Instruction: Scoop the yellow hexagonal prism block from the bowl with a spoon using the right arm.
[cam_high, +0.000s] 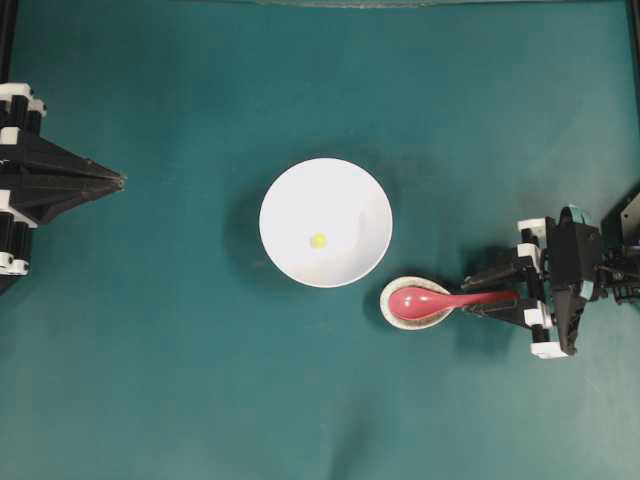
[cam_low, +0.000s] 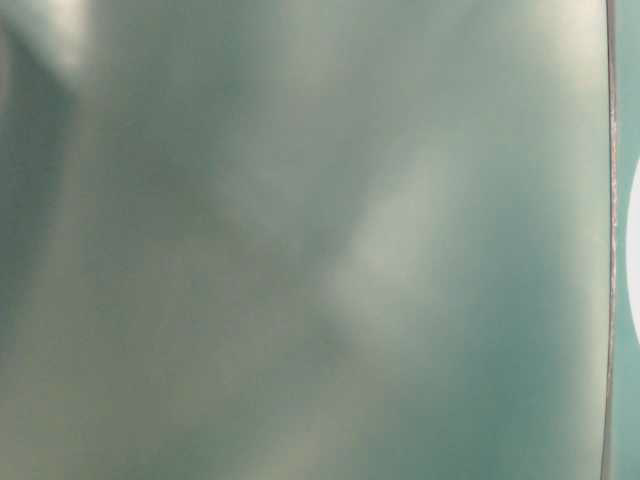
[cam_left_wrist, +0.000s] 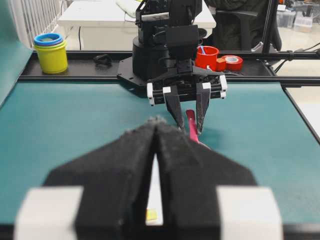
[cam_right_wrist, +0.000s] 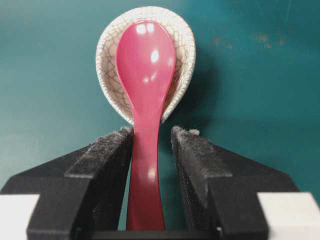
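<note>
The white bowl (cam_high: 340, 190) sits mid-table with the tiny yellow hexagonal prism block (cam_high: 318, 240) inside it. To its lower right, the red-pink spoon (cam_high: 420, 300) lies with its scoop in a speckled cream spoon rest (cam_high: 388, 312). My right gripper (cam_high: 470, 298) is open and straddles the spoon's handle. In the right wrist view the spoon (cam_right_wrist: 147, 65) runs between the fingers of that gripper (cam_right_wrist: 153, 132), close to the left one, with a gap at the right one. My left gripper (cam_high: 120, 181) is shut and empty at the far left, well away from the bowl.
Beyond the table's far edge in the left wrist view stand stacked yellow and blue cups (cam_left_wrist: 50, 52), a red cup (cam_left_wrist: 206, 57) and a roll of red tape (cam_left_wrist: 231, 62). The table-level view is blurred and shows nothing clearly.
</note>
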